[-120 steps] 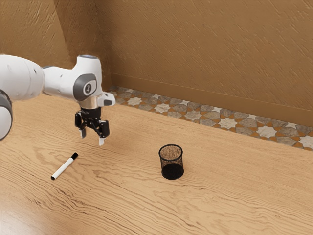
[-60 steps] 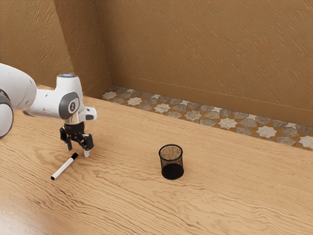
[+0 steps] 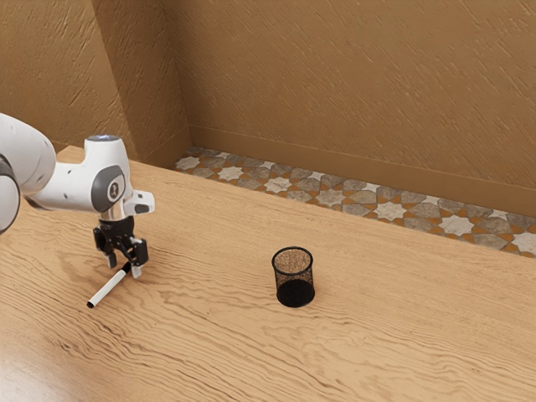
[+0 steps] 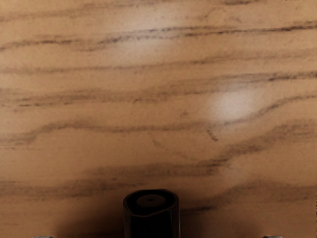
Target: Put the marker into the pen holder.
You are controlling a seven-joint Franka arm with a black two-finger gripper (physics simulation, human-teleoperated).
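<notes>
Black and two-fingered, your gripper (image 3: 124, 267) has its fingers apart around the black cap end (gap each side) of the slim white marker (image 3: 107, 288), which lies on the brown wood-grain table (image 3: 377, 335), well apart from the round black mesh pen holder (image 3: 296, 294).

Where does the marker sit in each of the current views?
Exterior view: the marker lies in the lower left of the picture, one black end under the gripper.
Wrist view: its black end shows at the lower edge, near the middle.
Shared landmark: the wood-grained table.
</notes>
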